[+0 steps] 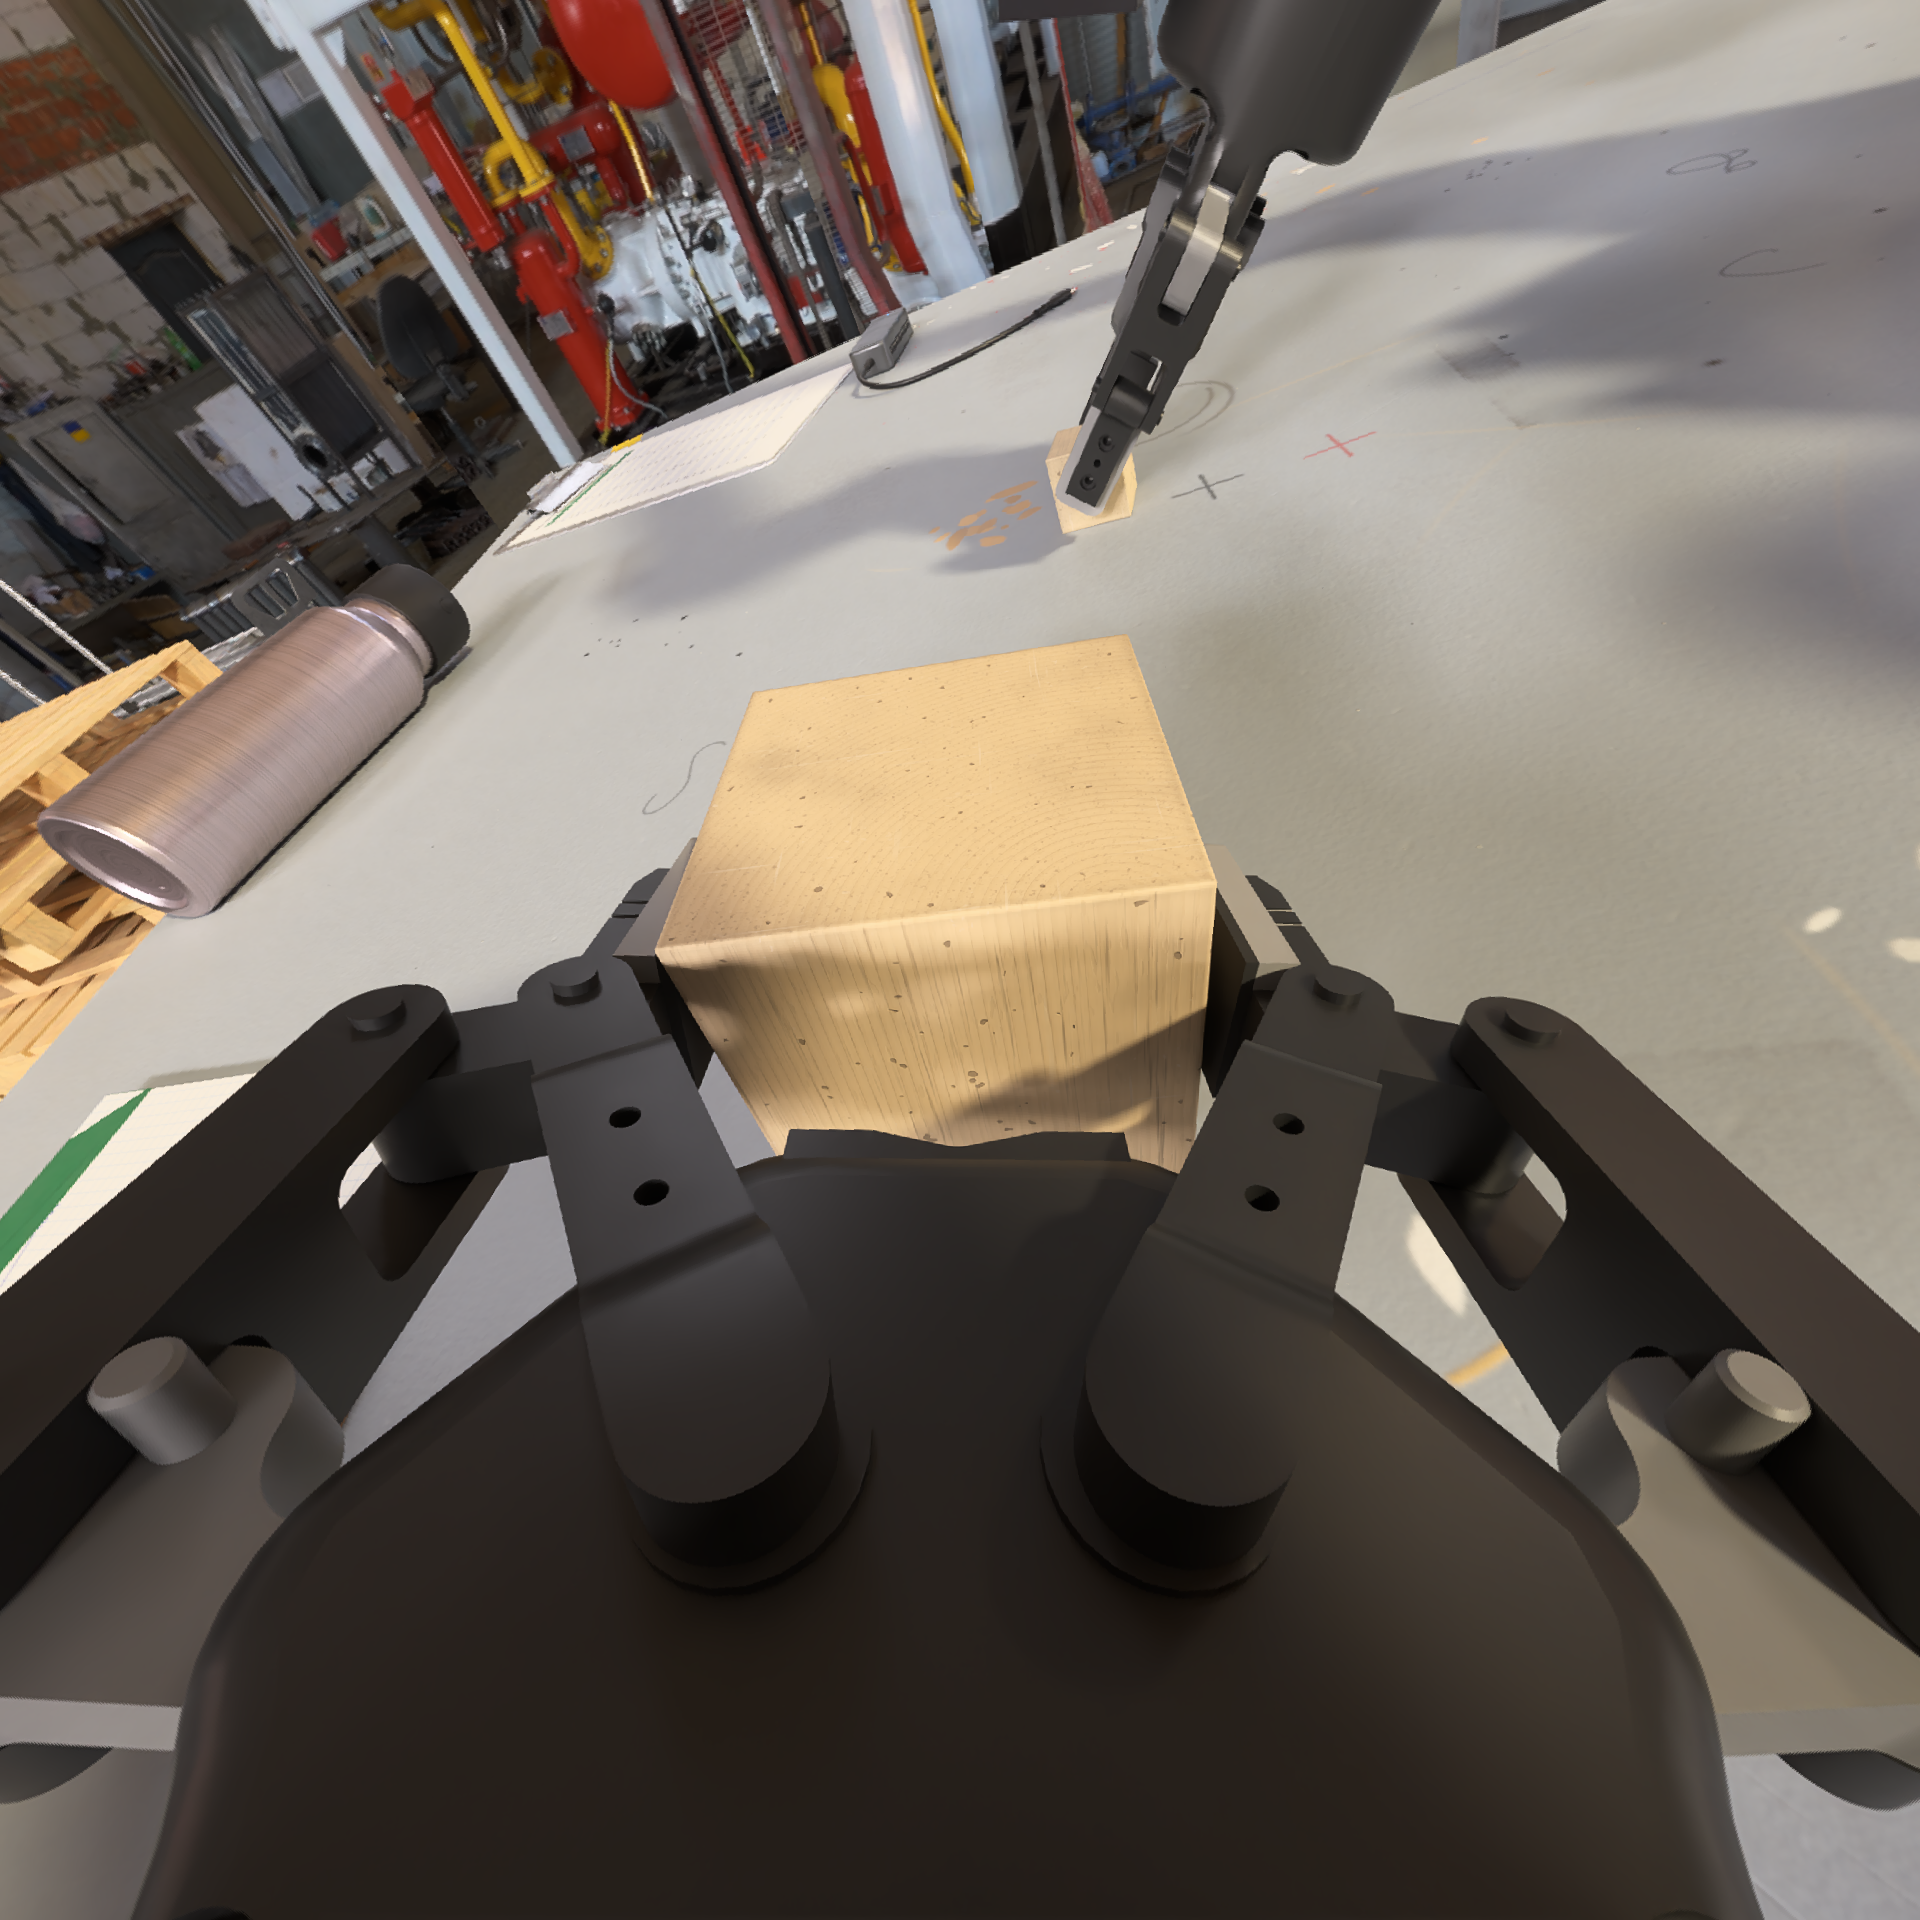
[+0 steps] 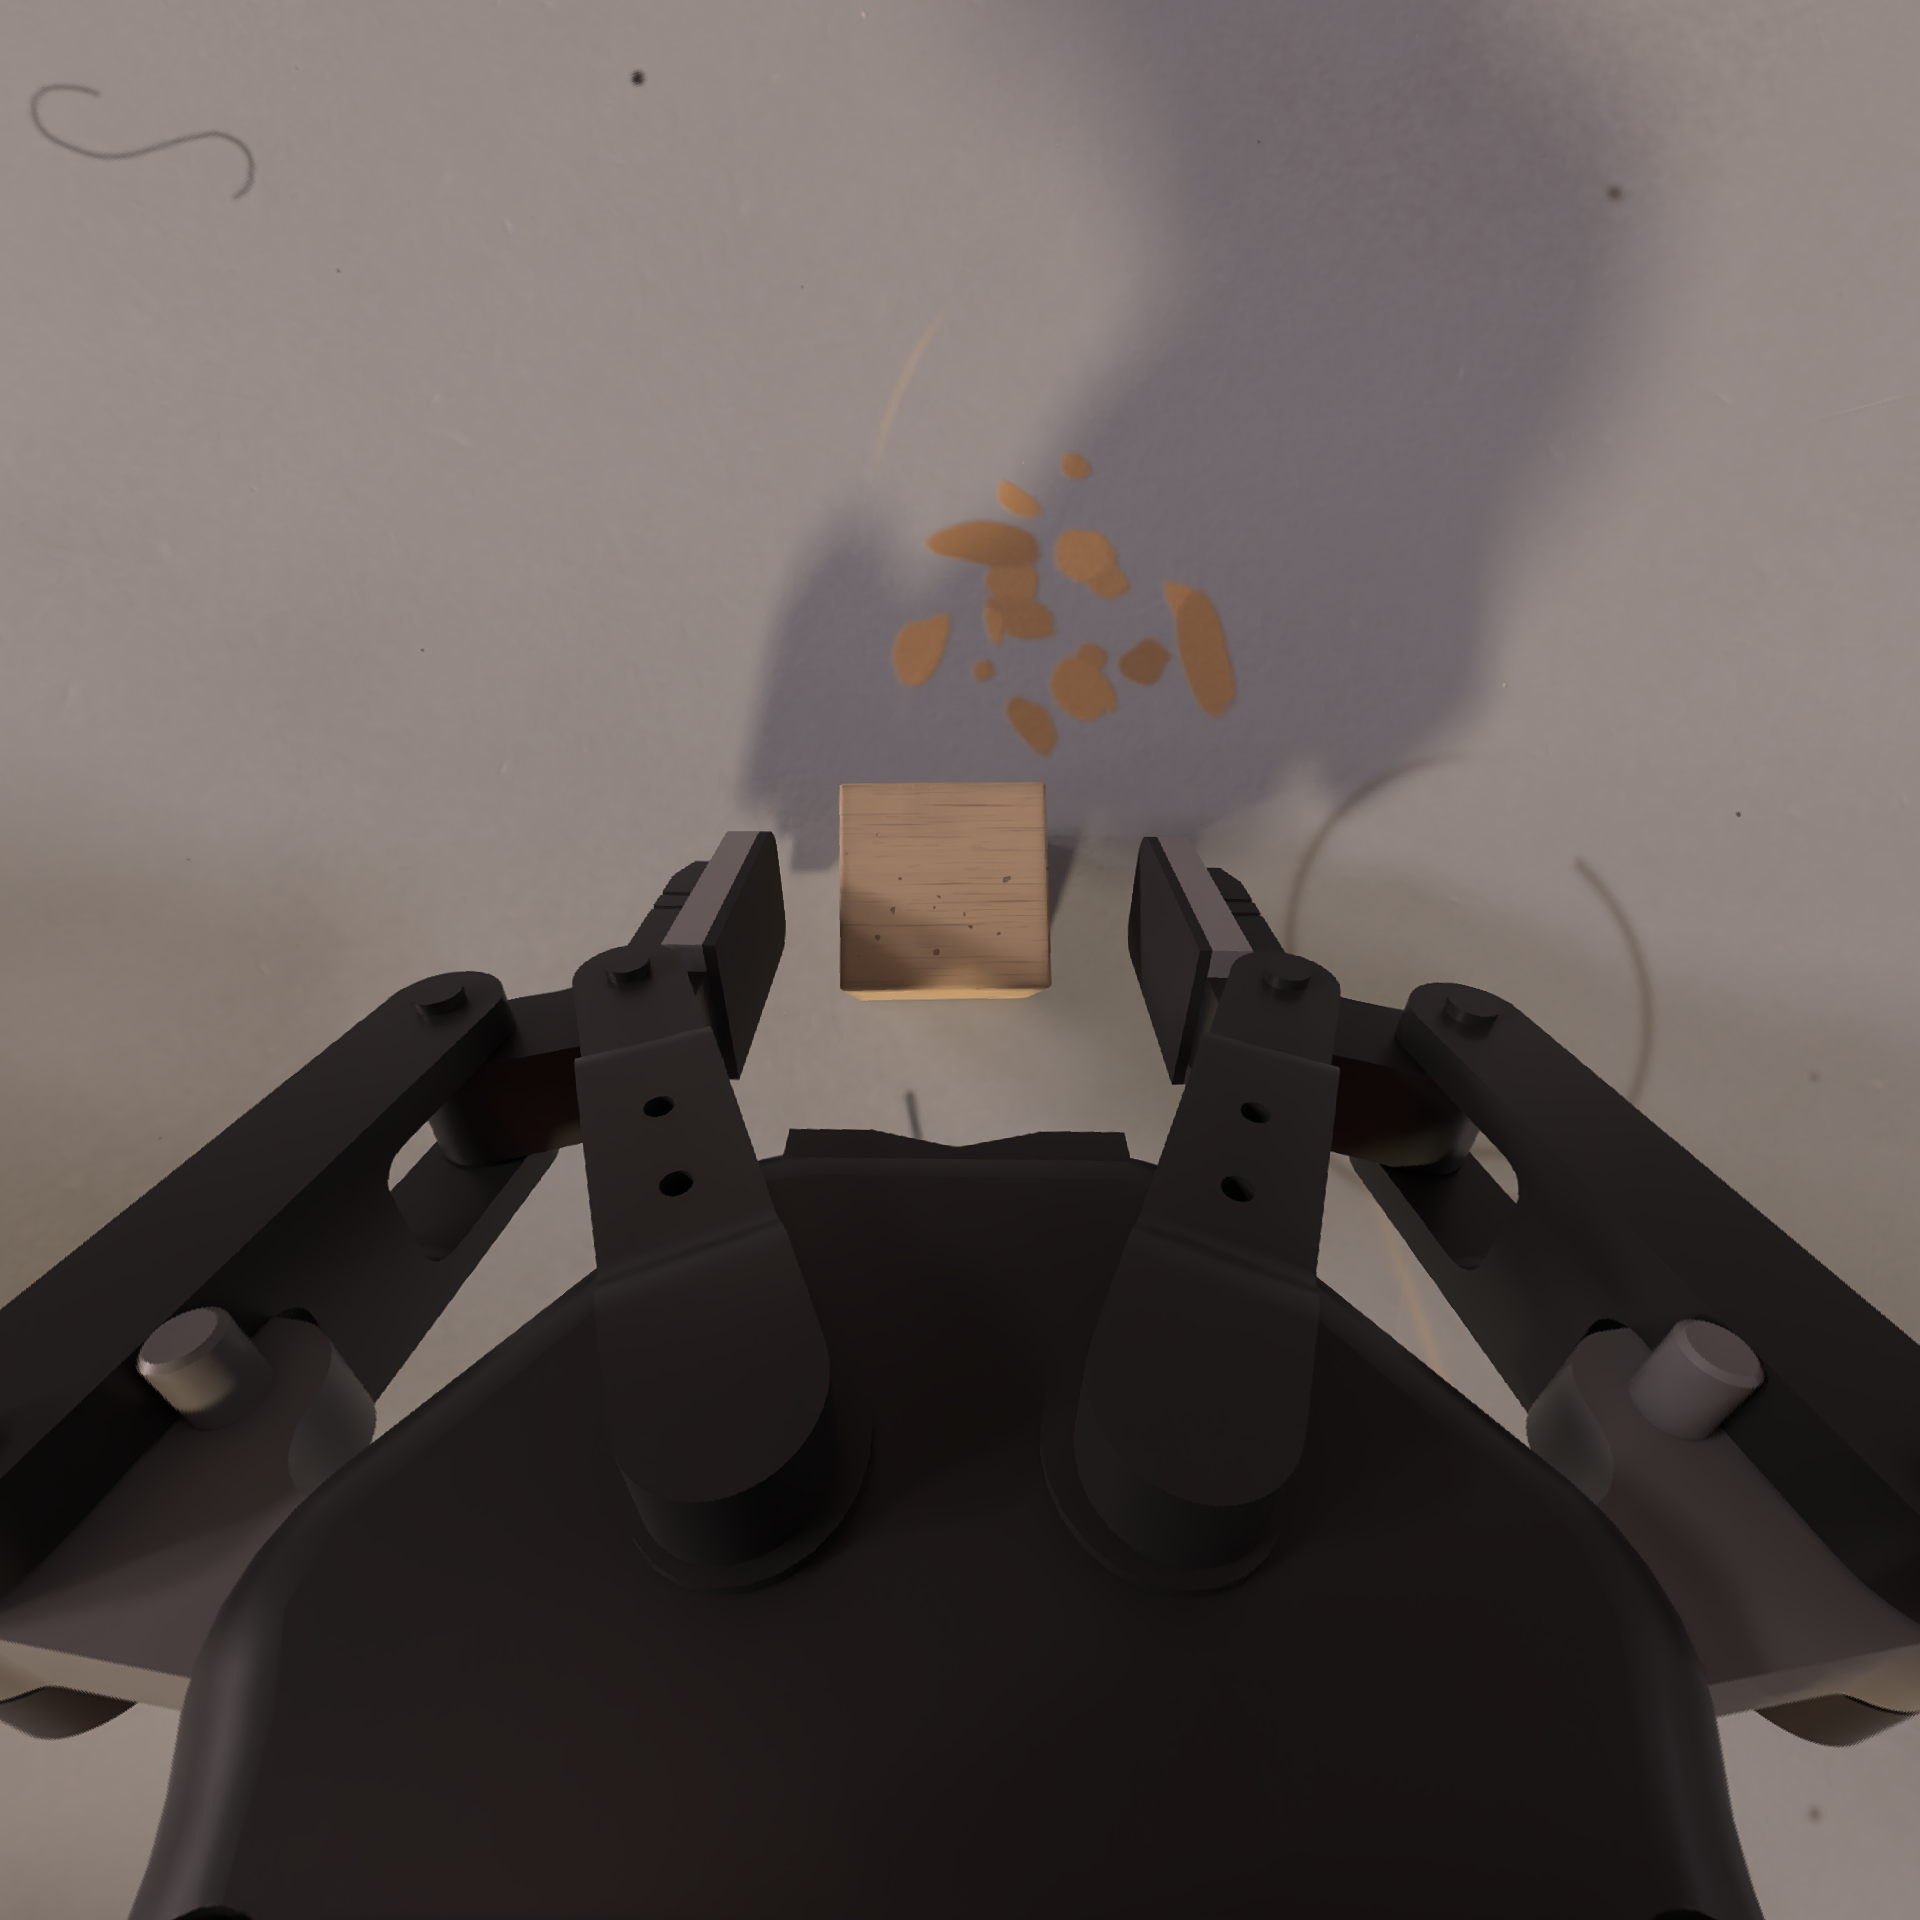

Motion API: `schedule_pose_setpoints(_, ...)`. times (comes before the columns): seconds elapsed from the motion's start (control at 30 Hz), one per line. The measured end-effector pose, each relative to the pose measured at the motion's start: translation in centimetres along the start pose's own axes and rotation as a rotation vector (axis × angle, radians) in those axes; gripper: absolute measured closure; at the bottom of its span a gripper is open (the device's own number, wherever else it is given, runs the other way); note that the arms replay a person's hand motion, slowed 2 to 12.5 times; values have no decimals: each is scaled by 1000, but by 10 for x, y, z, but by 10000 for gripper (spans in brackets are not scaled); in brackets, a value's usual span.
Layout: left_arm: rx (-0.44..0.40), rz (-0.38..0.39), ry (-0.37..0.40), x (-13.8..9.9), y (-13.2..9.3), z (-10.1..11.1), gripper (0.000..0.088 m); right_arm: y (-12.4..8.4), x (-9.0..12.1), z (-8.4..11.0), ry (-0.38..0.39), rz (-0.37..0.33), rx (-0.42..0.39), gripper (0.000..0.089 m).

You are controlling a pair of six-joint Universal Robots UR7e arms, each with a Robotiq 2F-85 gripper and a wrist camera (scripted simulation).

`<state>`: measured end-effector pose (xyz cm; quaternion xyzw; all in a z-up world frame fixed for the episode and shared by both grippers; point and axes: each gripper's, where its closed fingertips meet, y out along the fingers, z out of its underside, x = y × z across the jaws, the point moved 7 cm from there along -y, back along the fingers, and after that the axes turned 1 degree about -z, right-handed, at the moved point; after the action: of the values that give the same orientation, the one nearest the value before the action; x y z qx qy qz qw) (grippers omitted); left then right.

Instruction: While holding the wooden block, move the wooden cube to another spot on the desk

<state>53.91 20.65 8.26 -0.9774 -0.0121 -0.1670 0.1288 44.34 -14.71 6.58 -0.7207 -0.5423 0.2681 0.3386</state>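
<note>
- Now the left hand (image 1: pixel 940 935) gripped the wooden block (image 1: pixel 940 883) tight.
- Right hand (image 2: pixel 956 914) was spread wide around the wooden cube (image 2: pixel 942 891), not touching.
- Next, it likely needed squeezing, then carrying toward 12 o'clock.

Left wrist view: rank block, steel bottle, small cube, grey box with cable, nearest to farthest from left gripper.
1. Block, clamped in the left gripper.
2. Steel bottle, lying at left.
3. Small cube, ahead, under the right gripper.
4. Grey box, by the far edge.

Industrial workshop: red-yellow pipework (image 1: pixel 540 208), brick wall (image 1: pixel 62 114), wooden pallets (image 1: pixel 73 831).
</note>
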Motion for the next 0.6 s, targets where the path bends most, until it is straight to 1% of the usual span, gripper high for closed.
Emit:
schedule_pose_setpoints(0.17, 1, 0, 2, 0, 0, 0, 185, 2, -2, 0, 0, 13, 22, 312)
schedule_pose_setpoints(0.43, 2, 1, 5, 0, 0, 0, 185, 3, -2, -2, -9, 28, 27, 350)
schedule_pose_setpoints(0.6, 4, 2, 8, -1, 0, 0, 185, 2, -1, -3, -29, 37, 36, 400)
